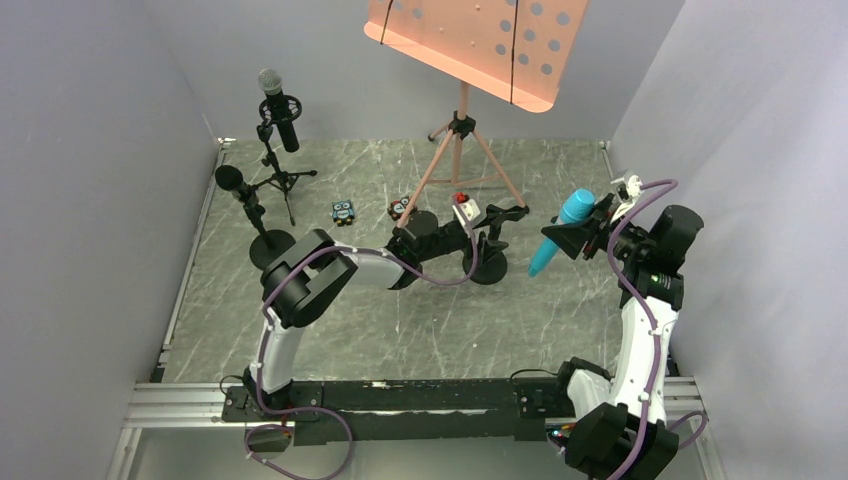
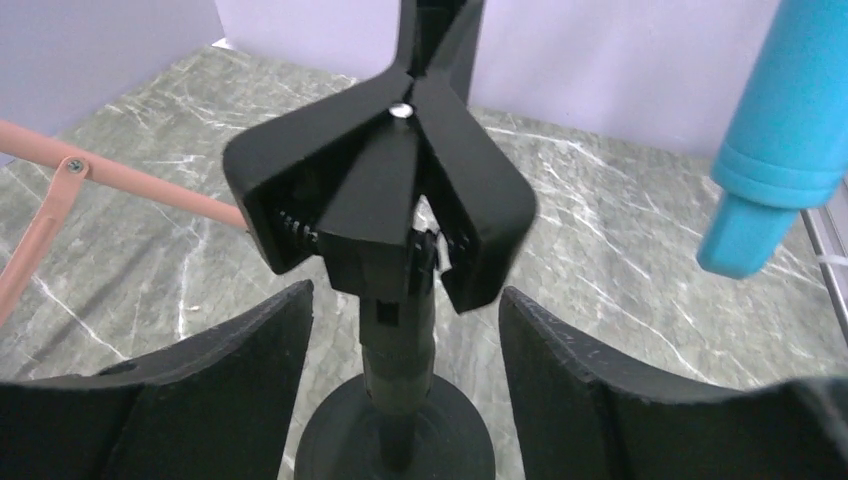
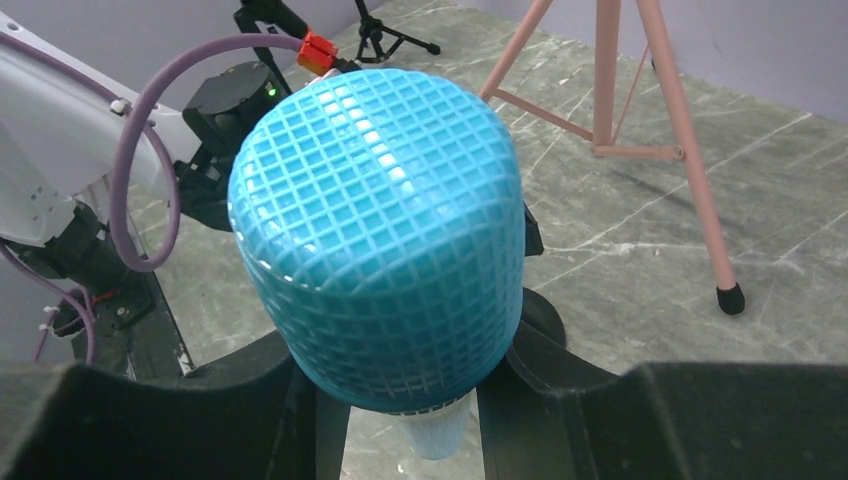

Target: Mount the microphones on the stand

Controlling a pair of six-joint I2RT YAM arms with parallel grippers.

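Observation:
My right gripper (image 1: 585, 236) is shut on the turquoise microphone (image 1: 560, 232) and holds it tilted in the air, just right of the empty stand. In the right wrist view its mesh head (image 3: 380, 230) fills the frame above my gripper (image 3: 410, 400). My left gripper (image 2: 405, 295) is open, with its fingers (image 2: 200, 400) on either side of the black stand's post (image 2: 400, 350) and not touching it. The stand's spring clip (image 2: 380, 190) is empty, and the turquoise microphone (image 2: 780, 130) hangs to its right. The stand (image 1: 487, 262) has a round base.
A silver-headed black microphone (image 1: 280, 110) sits in a tripod stand at the back left. Another black microphone (image 1: 238, 187) sits in a round-base stand, with no orange cap visible. Two owl figurines (image 1: 343, 211) lie mid-table. An orange music stand (image 1: 470, 40) rises at the back. Walls enclose the table.

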